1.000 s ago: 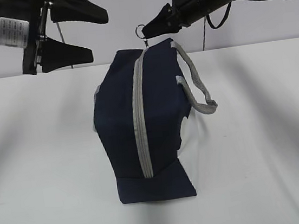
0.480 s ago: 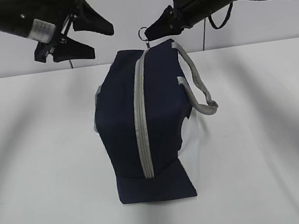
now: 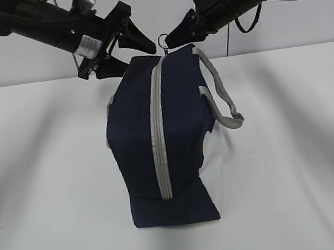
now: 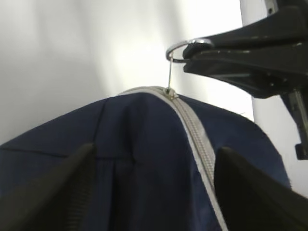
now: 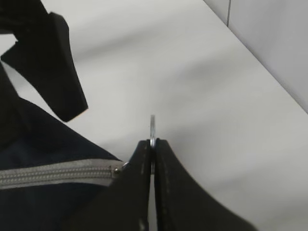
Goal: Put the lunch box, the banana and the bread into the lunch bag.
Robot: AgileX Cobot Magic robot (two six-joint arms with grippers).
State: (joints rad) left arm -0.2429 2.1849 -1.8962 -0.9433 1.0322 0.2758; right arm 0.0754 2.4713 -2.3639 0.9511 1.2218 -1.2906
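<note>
Lunch bag [image 3: 160, 144] stood upright at the centre of the white table [image 3: 294, 164], navy fabric with a grey zipper [image 3: 157, 132] running closed down its near face to the flap at 6 o'clock. Grey strap handle [image 3: 221, 97] looped out at 3 o'clock of the bag. White side panel showed low at 4 o'clock.

Right gripper [image 3: 169, 41] came in from 2 o'clock, fingers pressed together and clamped on the ring pull [image 3: 162, 39] at the bag's top, 12 o'clock of the zipper. Ring [image 5: 152, 127] seen edge-on between the tips in the right wrist view; thin link [image 4: 170, 72] hung from the ring down to the slider in the left wrist view.

Left gripper [image 3: 123, 52] reached in from 10 o'clock, fingers spread apart, straddling the bag's upper left corner, nothing between them but bag fabric [image 4: 144, 159]; contact could not be told.
</note>
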